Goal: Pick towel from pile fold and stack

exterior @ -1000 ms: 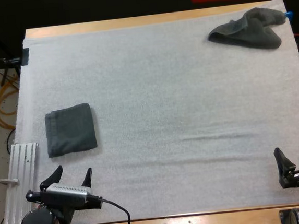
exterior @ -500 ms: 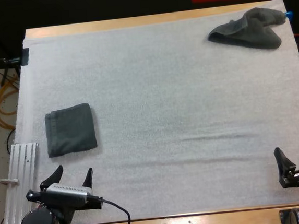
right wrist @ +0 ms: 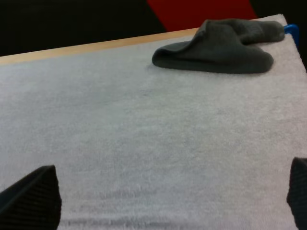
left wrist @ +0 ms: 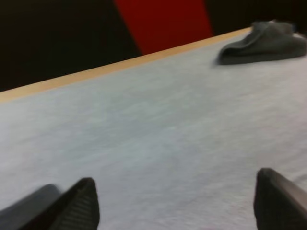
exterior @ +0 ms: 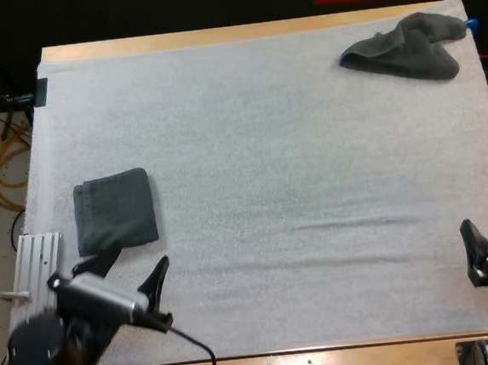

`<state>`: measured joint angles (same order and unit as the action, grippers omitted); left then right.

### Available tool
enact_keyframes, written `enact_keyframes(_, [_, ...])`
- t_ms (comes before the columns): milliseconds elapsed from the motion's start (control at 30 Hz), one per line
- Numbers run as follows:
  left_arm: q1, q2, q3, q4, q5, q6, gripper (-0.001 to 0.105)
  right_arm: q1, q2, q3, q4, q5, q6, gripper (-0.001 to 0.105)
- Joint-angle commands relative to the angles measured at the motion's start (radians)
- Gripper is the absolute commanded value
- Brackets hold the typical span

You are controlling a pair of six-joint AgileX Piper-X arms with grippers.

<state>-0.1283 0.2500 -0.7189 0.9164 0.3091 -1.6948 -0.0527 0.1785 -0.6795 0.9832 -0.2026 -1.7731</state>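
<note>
1. Left gripper, lower left: released, fingers apart, just below folded towel.
2. Right gripper, lower right edge: released, fingers wide, gripping nothing.
3. White mat: spread over table.
4. Dark crumpled towel: upper right corner of mat.
5. Same folded towel: flat, left side of mat.

The left gripper has pointy black fingers and a silver body. The right gripper has black, ribbed fingers.

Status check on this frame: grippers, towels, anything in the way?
Left gripper open, beside folded towel. Right gripper open, near right. Crumpled towel untouched, far right corner. Bare mat between.
</note>
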Motion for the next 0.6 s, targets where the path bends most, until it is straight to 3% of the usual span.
enact_keyframes(0, [-0.005,0.056,-0.027,-0.025,0.058,-0.006,0.065,0.000,0.038,-0.037,-0.007,-0.037,-0.001,0.093])
enact_keyframes(100, [-0.018,0.161,-0.072,-0.046,0.139,-0.021,0.065,0.000,0.111,-0.098,-0.007,-0.137,0.000,0.093])
enact_keyframes(233, [-0.095,0.243,-0.118,-0.087,0.148,-0.027,0.065,0.000,0.198,-0.158,-0.007,-0.260,0.002,0.093])
enact_keyframes(400, [-0.173,0.318,-0.136,-0.139,0.148,-0.028,0.065,0.000,0.307,-0.180,-0.051,-0.261,0.000,0.093])
enact_keyframes(567, [-0.179,0.376,-0.136,-0.188,0.148,-0.028,0.065,0.000,0.492,-0.185,-0.237,-0.161,0.013,0.093])
